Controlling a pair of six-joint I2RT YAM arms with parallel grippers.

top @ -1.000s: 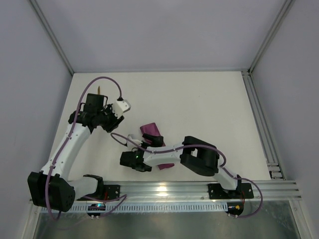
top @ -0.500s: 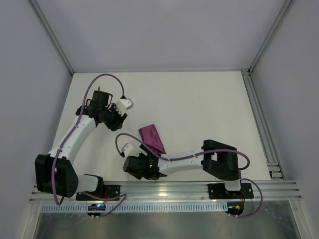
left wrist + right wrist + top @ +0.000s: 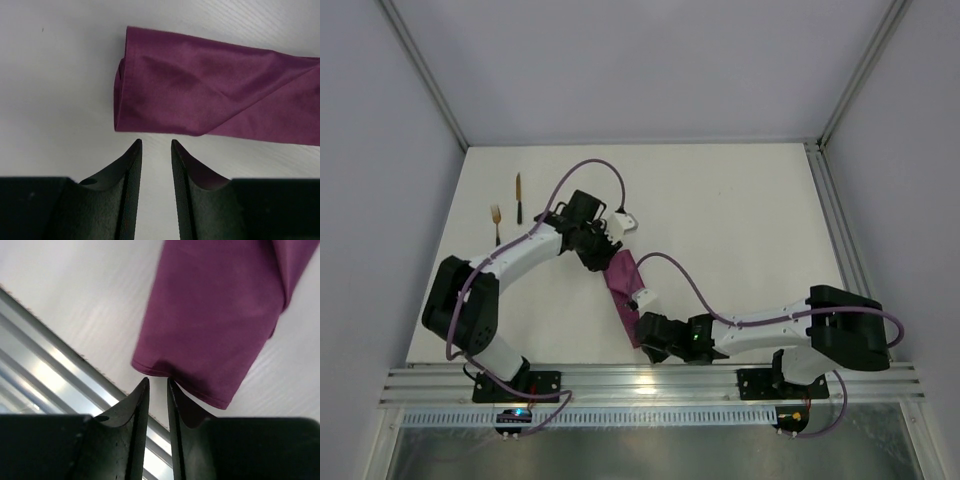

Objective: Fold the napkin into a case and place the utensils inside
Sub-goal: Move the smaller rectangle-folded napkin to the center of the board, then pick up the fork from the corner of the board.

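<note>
The magenta-purple napkin (image 3: 624,287) lies as a slim folded strip, a case shape, near the table's front middle. Seen from the left wrist, the napkin (image 3: 210,95) has its folded end just beyond my left gripper (image 3: 155,145). That gripper's jaws stand a narrow gap apart with only table between them. My left gripper (image 3: 608,254) sits at the strip's far end. My right gripper (image 3: 642,328) is at the near end. In the right wrist view the right gripper (image 3: 158,382) has its tips at the napkin's (image 3: 215,315) hem, slightly parted and empty. The gold fork (image 3: 497,222) and knife (image 3: 518,197) lie far left.
A metal rail (image 3: 650,380) runs along the near table edge, and this rail (image 3: 45,365) lies right beside the right gripper. White enclosure walls surround the table, with a rail (image 3: 840,250) down its right side.
The left arm swung right from over the utensils to the napkin's far end, uncovering the fork and knife. The right arm shifted right and its jaws narrowed. The napkin still lies as a slim strip.
</note>
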